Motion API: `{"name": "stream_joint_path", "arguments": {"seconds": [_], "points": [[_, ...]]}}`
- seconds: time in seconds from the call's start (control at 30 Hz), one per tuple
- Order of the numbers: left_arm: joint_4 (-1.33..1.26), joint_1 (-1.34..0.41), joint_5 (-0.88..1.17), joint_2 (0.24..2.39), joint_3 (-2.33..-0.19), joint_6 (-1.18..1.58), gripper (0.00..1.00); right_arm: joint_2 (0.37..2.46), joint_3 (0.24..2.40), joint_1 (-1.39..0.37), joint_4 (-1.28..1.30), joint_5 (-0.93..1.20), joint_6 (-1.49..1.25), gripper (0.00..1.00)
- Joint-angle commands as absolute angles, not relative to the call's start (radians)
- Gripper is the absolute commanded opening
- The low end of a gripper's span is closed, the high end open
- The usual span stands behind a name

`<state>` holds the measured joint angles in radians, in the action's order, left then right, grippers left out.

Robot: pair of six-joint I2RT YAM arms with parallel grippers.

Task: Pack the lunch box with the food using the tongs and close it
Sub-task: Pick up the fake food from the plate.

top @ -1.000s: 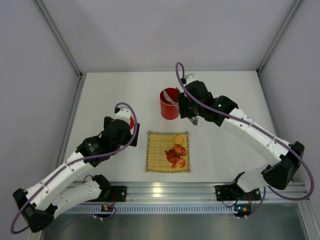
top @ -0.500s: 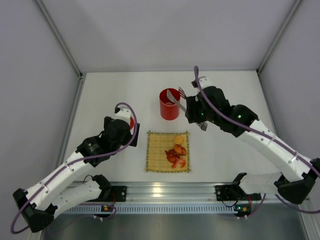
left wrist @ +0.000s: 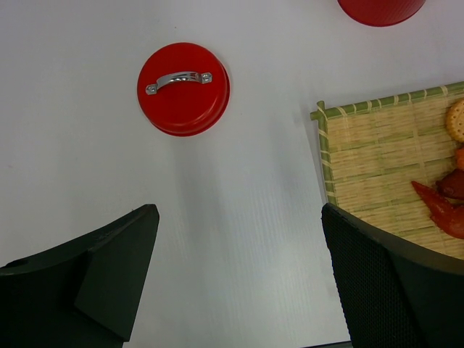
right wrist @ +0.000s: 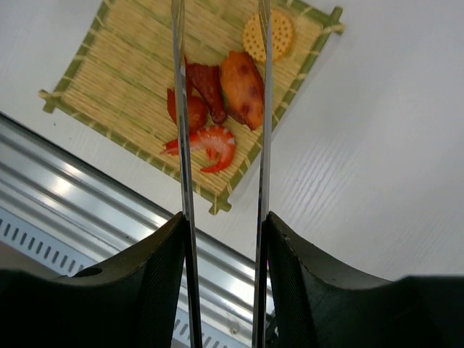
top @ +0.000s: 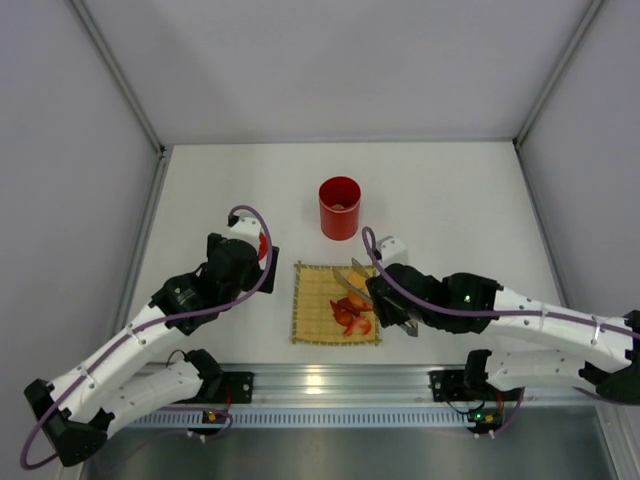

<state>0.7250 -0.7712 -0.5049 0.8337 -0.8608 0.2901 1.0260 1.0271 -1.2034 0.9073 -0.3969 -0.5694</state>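
Top view: lunch box (top: 338, 225) stood upright and open at 12 o'clock of the mat (top: 310, 310), apart from it. There was something pale orange inside, couldn't tell what. Food (top: 355, 308) was bunched on the mat's 3 o'clock half. Right gripper (top: 380, 296) hung over that edge with the tongs (top: 352, 278) pointing toward 10 o'clock across the pile. Left gripper (top: 255, 258) sat at 9 o'clock of the mat.

Left wrist: the jaws were spread fully with nothing between them, bare table below. Lid (left wrist: 183, 88) lay flat at 11 o'clock, handle up, well apart from the mat. I judged it light and rigid. The thin raised handle was the place to pinch, across the bar.

Right wrist: the fingers (right wrist: 161, 290) were pressed on both tong arms, so the tongs were held. The arms stood apart and parallel with nothing caught between them. The tips ran out of frame at 12 o'clock, so contact with the food couldn't be told. Between the arms lay the brown oblong piece (right wrist: 243, 88) and the red chunks (right wrist: 206, 87), touching each other. The shrimp-like piece (right wrist: 206, 143) was at 6 o'clock of them and the round cracker (right wrist: 268, 35) at 1 o'clock.

Judgement: the pieces looked light, rounded and probably slick, and the slim tong arms would flex. Best hold was the brown piece across its narrow middle. The flat cracker would need an edge-to-edge grip. Neighbouring pieces could get dragged along.
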Motion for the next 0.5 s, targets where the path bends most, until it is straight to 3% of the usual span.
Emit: {"name": "stream_joint_path", "arguments": {"seconds": [0.0, 0.47], "points": [[0.703, -0.772, -0.502, 0.818, -0.851, 0.293, 0.99, 1.009, 0.988, -1.259, 0.920, -0.474, -0.682, 0.45], [0.700, -0.772, -0.500, 0.815, -0.850, 0.291, 0.99, 1.017, 0.928, -1.319, 0.965, -0.523, -0.779, 0.45]]}}
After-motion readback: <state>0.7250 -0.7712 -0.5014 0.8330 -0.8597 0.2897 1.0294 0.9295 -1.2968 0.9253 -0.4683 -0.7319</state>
